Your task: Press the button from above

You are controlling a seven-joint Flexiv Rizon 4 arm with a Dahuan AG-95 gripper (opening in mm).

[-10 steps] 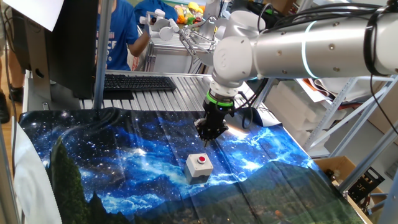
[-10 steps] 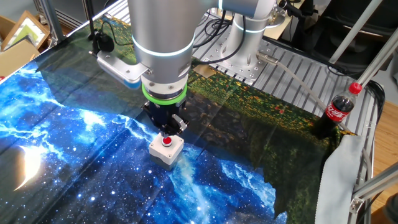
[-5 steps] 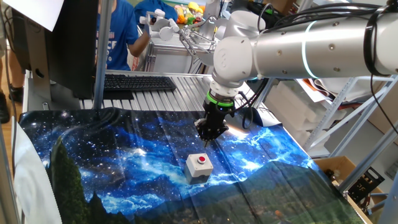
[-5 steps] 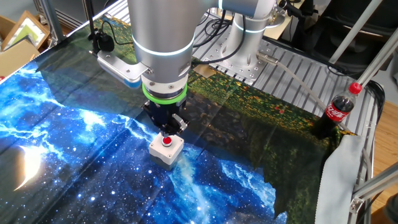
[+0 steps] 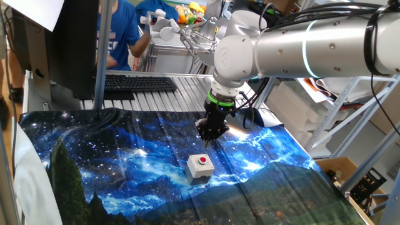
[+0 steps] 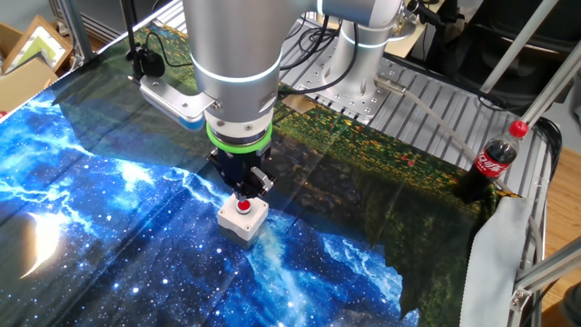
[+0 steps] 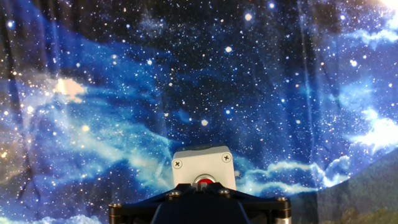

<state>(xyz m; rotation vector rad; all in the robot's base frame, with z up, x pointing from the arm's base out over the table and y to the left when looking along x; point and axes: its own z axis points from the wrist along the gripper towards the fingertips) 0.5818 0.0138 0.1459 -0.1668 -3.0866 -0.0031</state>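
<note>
The button point(image 5: 203, 160) is small, round and red, set in the top of a light-grey square box point(image 5: 199, 170) on the galaxy-print cloth. It also shows in the other fixed view point(image 6: 243, 205) and at the bottom of the hand view point(image 7: 204, 181), partly hidden by the hand. My gripper point(image 5: 209, 139) points down and hangs a short way above the button, apart from it. In the other fixed view the gripper point(image 6: 243, 191) sits directly over the red cap. In the hand view the fingertips point(image 7: 200, 185) meet in front of the button, shut and empty.
A cola bottle point(image 6: 491, 156) stands at the cloth's far right edge. A keyboard point(image 5: 139, 82) lies on the metal table behind the cloth. A person in blue point(image 5: 122, 34) is behind it. Cables and the arm's base point(image 6: 356, 54) are at the back.
</note>
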